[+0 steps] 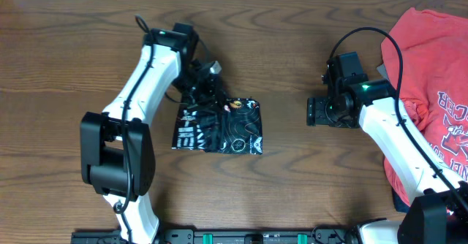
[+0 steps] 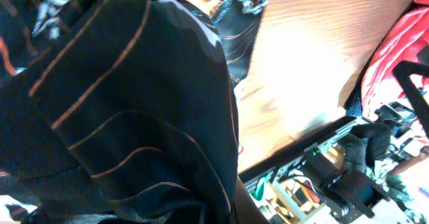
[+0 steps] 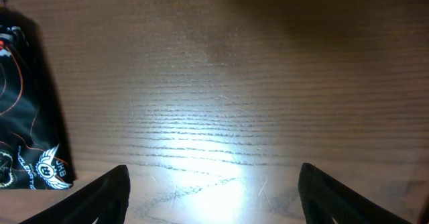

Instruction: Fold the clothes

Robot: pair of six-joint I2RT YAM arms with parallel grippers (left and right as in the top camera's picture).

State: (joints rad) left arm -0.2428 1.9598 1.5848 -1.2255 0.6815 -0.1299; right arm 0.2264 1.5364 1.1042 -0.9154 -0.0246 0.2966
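Note:
The black jersey (image 1: 228,128) with orange and white contour lines lies folded into a small rectangle at the table's middle. My left gripper (image 1: 203,90) holds up its upper left part, where the cloth is bunched. In the left wrist view the black cloth (image 2: 120,103) fills the frame right up to the camera and hides the fingers; the gripper seems shut on it. My right gripper (image 1: 316,112) is open and empty, to the right of the jersey, apart from it. In the right wrist view its fingers (image 3: 213,197) frame bare wood, with the jersey's edge (image 3: 20,117) at far left.
A red T-shirt (image 1: 431,69) with white lettering lies crumpled at the right edge, under my right arm; it also shows in the left wrist view (image 2: 395,56). Bare wooden table (image 1: 292,47) lies between the arms. The arm bases stand at the front edge.

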